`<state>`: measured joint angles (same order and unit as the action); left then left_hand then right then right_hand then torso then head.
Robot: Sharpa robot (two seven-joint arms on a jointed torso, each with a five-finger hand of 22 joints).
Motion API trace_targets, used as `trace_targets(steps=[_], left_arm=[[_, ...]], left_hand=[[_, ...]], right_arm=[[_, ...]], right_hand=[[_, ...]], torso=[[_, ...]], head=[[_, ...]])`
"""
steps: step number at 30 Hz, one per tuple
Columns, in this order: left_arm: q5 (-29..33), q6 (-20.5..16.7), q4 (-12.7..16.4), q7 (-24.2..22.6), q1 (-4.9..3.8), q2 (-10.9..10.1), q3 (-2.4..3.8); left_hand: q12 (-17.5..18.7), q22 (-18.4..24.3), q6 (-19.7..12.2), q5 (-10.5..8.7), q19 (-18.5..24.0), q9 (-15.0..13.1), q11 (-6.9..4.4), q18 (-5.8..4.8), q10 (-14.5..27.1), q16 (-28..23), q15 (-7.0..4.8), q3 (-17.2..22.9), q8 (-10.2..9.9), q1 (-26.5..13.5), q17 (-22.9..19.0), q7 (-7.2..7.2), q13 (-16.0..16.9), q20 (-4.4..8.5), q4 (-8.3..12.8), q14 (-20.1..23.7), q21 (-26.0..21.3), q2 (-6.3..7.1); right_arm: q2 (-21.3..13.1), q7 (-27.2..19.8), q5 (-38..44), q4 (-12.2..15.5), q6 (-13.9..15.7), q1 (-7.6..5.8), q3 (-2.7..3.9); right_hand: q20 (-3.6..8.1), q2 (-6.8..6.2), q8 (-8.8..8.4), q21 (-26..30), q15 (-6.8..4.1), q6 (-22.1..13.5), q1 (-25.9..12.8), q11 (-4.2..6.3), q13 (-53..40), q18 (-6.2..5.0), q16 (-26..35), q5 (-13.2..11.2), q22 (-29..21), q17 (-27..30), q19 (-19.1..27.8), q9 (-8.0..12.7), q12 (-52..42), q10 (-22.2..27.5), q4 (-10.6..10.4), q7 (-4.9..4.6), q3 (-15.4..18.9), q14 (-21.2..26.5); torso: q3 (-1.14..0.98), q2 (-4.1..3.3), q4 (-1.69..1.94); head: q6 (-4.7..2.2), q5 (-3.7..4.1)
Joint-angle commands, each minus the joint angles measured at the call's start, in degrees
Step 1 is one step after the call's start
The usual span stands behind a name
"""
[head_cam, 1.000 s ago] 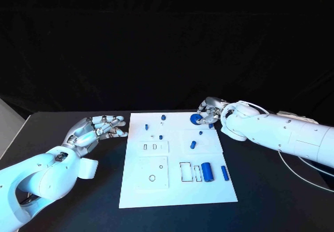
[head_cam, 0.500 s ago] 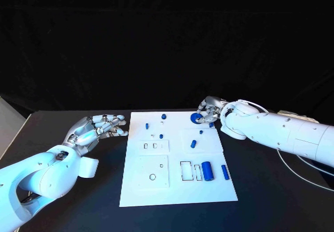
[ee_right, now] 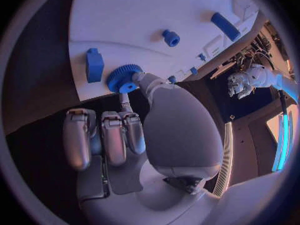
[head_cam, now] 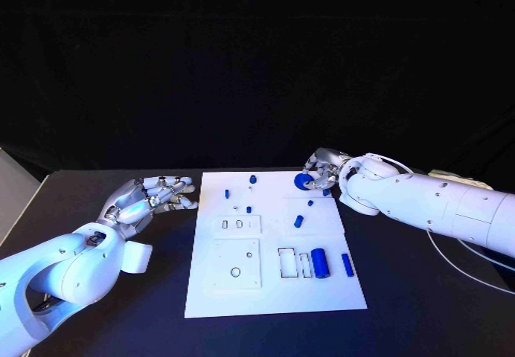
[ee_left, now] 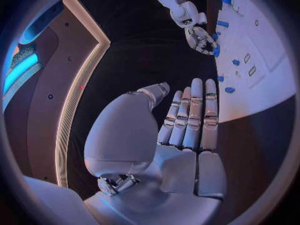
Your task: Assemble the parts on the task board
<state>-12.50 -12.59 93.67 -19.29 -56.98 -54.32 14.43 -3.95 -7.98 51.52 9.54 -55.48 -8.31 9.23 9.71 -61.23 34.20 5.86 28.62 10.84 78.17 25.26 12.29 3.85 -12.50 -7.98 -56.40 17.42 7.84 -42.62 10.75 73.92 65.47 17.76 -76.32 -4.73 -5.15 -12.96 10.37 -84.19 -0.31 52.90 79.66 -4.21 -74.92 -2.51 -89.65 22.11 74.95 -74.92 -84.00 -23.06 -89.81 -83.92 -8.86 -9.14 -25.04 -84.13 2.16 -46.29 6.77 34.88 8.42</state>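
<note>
Black table under a white task board. Right hand at the board's far right corner, pinching a blue gear against the board there. Left hand off the board's left edge, fingers straight and together, holding nothing.

A black table stands before a dark, unlit backdrop.

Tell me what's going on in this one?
The right hand is at the far right corner of the white task board, pinching a blue gear there. The left hand hovers beside the board's left edge, fingers together, holding nothing. Other blue parts lie scattered on the board.
</note>
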Motion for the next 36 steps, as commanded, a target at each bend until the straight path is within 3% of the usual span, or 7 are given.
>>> trace_targets(steps=[1,12,20,24,36], left_arm=[[-0.3,1.1,0.1,-0.3,0.01,0.1,0.04],[-0.3,1.1,0.1,-0.3,0.01,0.0,0.03],[-0.3,1.1,0.2,-0.3,0.01,0.0,0.03],[-0.3,1.1,0.3,-0.3,0.01,0.1,0.03],[-0.3,1.2,0.4,-0.2,0.01,0.3,0.03]], left_hand=[[0.1,-0.1,0.0,-0.02,0.4,-0.1,0.14,0.59,0.1,0.2,0.06,0.4,-0.1,0.2,0.1,0.44,0.1,0.21,0.0,0.4,0.2,0.52],[0.1,-0.1,0.0,-0.02,0.4,-0.1,0.14,0.59,0.1,0.2,0.06,0.4,-0.1,0.2,0.1,0.44,0.1,0.21,0.0,0.4,0.2,0.52],[0.1,-0.1,0.0,-0.02,0.4,-0.1,0.14,0.59,0.1,0.2,0.06,0.4,-0.1,0.2,0.1,0.44,0.1,0.21,0.0,0.4,0.2,0.52],[0.1,-0.1,0.0,-0.02,0.4,-0.1,0.14,0.59,0.1,0.2,0.06,0.4,-0.1,0.2,0.1,0.44,0.1,0.21,0.0,0.4,0.2,0.52],[0.1,-0.1,0.0,-0.03,0.5,-0.1,0.15,0.61,0.1,0.4,0.09,0.5,-0.1,0.1,0.1,0.44,0.1,0.16,-0.1,0.6,0.2,0.49]], right_arm=[[-0.3,1.0,4.7,0.9,2.0,0.38,-0.21],[-1.3,0.7,9.7,6.1,7.7,0.41,-0.20],[-1.5,1.3,12.8,11.2,9.8,0.29,-0.18],[-0.1,2.3,15.4,13.1,10.4,0.25,-0.18],[5.6,4.9,19.7,11.3,11.5,0.46,-0.57]], right_hand=[[-0.26,-0.04,0.39,-0.2,0.08,0.7,0.5,0.01,-15.1,0.77,-0.4,0.4,7.9,-15.1,-3.6,-0.2,-0.2,-6.1,0.3,0.08,-1.3,-5.9],[0.04,-0.56,1.07,-0.3,-0.33,2.6,-1.0,0.52,-15.1,0.78,-0.4,0.2,8.0,-15.1,-3.6,-0.4,-0.2,-6.1,0.8,0.71,-3.3,-5.9],[0.16,-0.85,1.12,-0.4,-0.45,2.8,-1.7,0.63,-15.1,0.81,-0.4,0.0,8.2,-15.1,-3.6,-0.4,-0.2,-6.1,0.8,0.81,-3.4,-5.9],[0.20,-0.97,1.11,-0.4,-0.48,2.8,-2.0,0.65,-15.1,0.81,-0.4,-0.2,8.2,-15.1,-3.6,-0.4,-0.2,-6.1,0.7,0.84,-3.4,-5.9],[0.22,-1.03,1.11,-0.4,-0.50,2.8,-2.3,0.67,-15.1,0.81,-0.4,-0.3,8.2,-15.1,-3.6,-0.4,-0.2,-6.1,0.7,0.87,-3.4,-5.9]], torso=[[-0.04,0.00,-0.07],[0.04,0.08,0.01],[0.00,0.08,-0.10],[0.05,0.03,0.06],[0.10,-0.05,0.20]], head=[[-0.15,-0.01],[-0.42,-0.08],[-0.71,-0.27],[-0.88,-0.20],[-0.78,-0.32]])
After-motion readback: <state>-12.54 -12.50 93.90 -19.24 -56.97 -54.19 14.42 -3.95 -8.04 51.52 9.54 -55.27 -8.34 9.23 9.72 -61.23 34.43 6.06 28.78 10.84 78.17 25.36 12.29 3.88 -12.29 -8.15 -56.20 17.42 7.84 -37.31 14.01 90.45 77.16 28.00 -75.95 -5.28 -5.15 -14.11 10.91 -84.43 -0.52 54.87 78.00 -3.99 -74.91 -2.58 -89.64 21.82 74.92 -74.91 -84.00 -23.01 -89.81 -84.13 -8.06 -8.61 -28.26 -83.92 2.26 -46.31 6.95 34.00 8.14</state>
